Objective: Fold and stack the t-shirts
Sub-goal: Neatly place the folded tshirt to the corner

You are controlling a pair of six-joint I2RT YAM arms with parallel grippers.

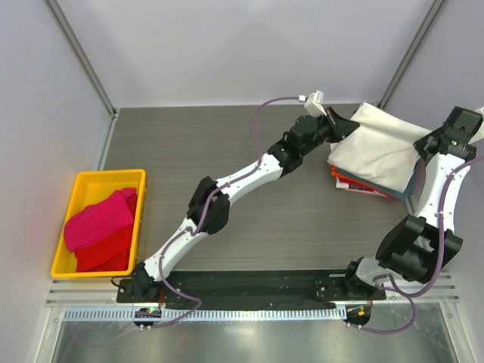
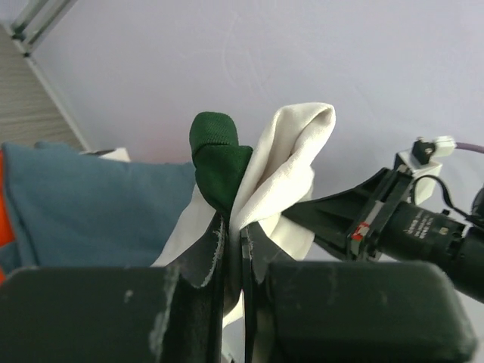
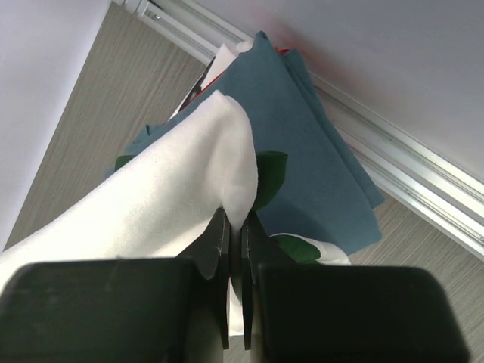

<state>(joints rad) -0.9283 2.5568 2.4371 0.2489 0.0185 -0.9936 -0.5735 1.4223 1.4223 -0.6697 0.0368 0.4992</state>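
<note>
A cream-white t-shirt [image 1: 376,146] with dark green sleeves hangs stretched between both grippers at the far right of the table. My left gripper [image 1: 348,125] is shut on its left edge, where white cloth [image 2: 291,151] and a green sleeve [image 2: 219,162] bunch above the fingertips of the left gripper [image 2: 233,227]. The right gripper [image 1: 423,144] is shut on the other edge, with the white cloth [image 3: 174,189] pinched at the tips of the right gripper [image 3: 236,219]. Beneath lies a stack with a slate-blue t-shirt [image 3: 302,128] on top and orange and red ones [image 1: 354,185] under it.
A yellow bin [image 1: 110,175] stands at the table's left edge with red and magenta t-shirts [image 1: 98,227] in it. The back wall and corner posts run close behind the stack. In the left wrist view the right arm's wrist [image 2: 401,223] is near.
</note>
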